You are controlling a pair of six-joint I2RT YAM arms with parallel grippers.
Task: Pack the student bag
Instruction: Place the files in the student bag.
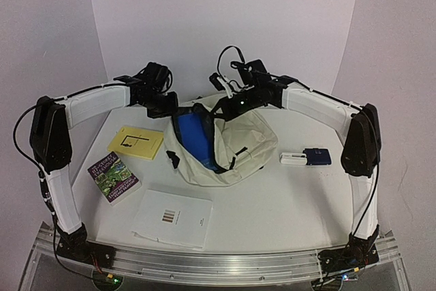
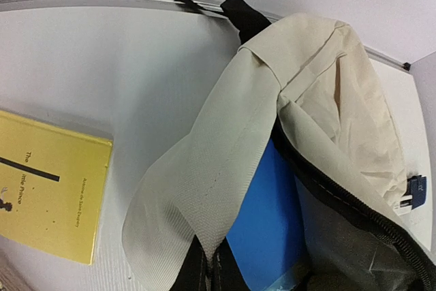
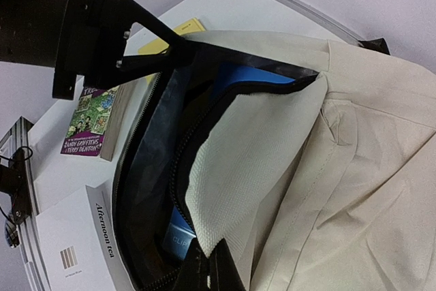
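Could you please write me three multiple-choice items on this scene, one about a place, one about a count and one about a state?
1. Relative to the student bag, the yellow book lies: A) inside it; B) on the table, to its left; C) to its right.
2. Books and booklets lying outside the bag: A) one; B) five; C) three.
3. The bag's mouth is: A) open; B) zipped shut; C) covered by a book.

Answers: B, it lies flat on the table beside the bag. C, the yellow book, a purple book and a white booklet. A, the left gripper and right gripper pinch its rim, and a blue item shows inside.
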